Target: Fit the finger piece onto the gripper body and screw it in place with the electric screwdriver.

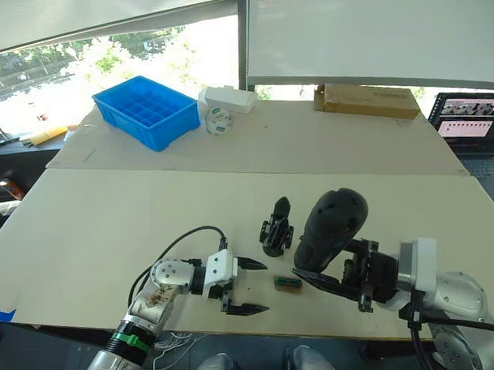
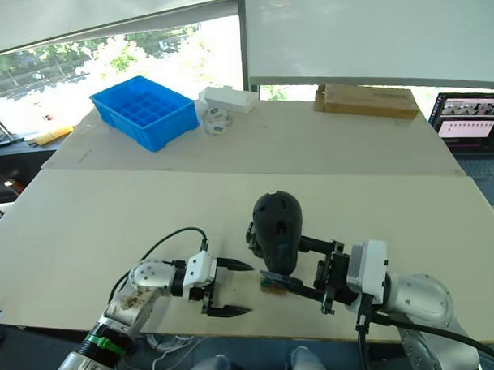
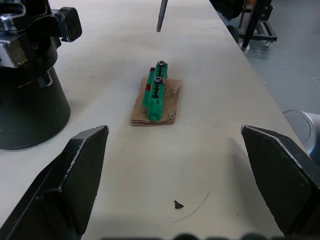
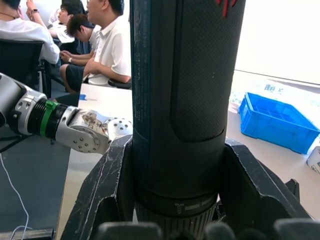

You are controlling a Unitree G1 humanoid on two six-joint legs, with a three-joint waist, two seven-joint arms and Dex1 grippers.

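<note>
The left gripper (image 1: 246,286) had two pointed black fingers on a white block. Behind it sat a silver, scuffed wrist joint, a green ring and a looping black cable. The right gripper (image 1: 331,273) had broad black fingers and a white wrist housing.

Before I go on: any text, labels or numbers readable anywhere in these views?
None readable.
Electric screwdriver: red mark at the top edge, cut off.
White roll: green print, too small.
Laptop screen: content too small.
Blue tray, cardboard box: no visible print.

Upright black screwdriver (image 1: 334,227) beside gripper body (image 1: 276,227)
</note>
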